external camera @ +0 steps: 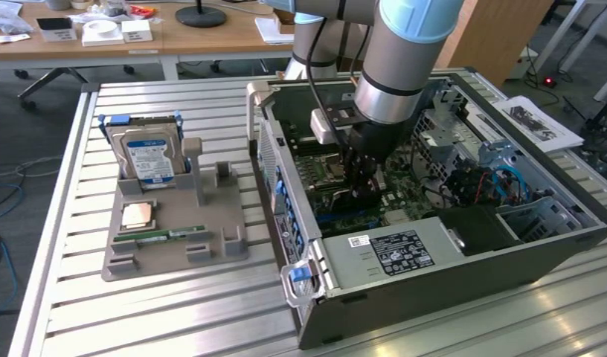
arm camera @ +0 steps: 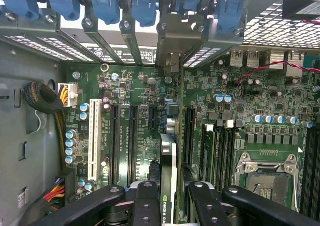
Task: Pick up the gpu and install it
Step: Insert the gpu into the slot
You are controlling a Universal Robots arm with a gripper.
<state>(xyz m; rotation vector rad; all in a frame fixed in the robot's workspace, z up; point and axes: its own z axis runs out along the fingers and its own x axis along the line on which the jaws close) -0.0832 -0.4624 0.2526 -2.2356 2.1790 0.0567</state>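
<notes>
One arm (external camera: 408, 52), reaching straight down into the open case (external camera: 433, 253). What has it got?

The gpu (arm camera: 168, 161). The gripper (arm camera: 172, 193) pinches it edge-on between its black fingers (arm camera: 145, 201), one on each face of the card. You can see a green logo on the card's rim.

Where is the card, then?

Inside the case, over the motherboard (arm camera: 150, 86), running lengthwise with the long black slots (arm camera: 132, 141). The white slot (arm camera: 92, 141) lies off to one side of it and the CPU socket (arm camera: 267, 173) to the other. Its far end points toward the row of blue latches (arm camera: 145, 6) on the case wall. I cannot tell whether its lower edge touches a slot, because the card itself hides that.

And outside the case?

In the exterior view, a grey tray (external camera: 164, 260) sits at nine o'clock from the case, on the slatted table (external camera: 135, 320). A hard drive (external camera: 149, 156) stands upright at the tray's twelve o'clock end. A square chip (external camera: 137, 215) lies near the tray's middle, and a green memory stick (external camera: 160, 235) lies flat just beyond the chip, toward six o'clock. All three are well apart from the gripper, which hangs near the middle of the case.
</notes>
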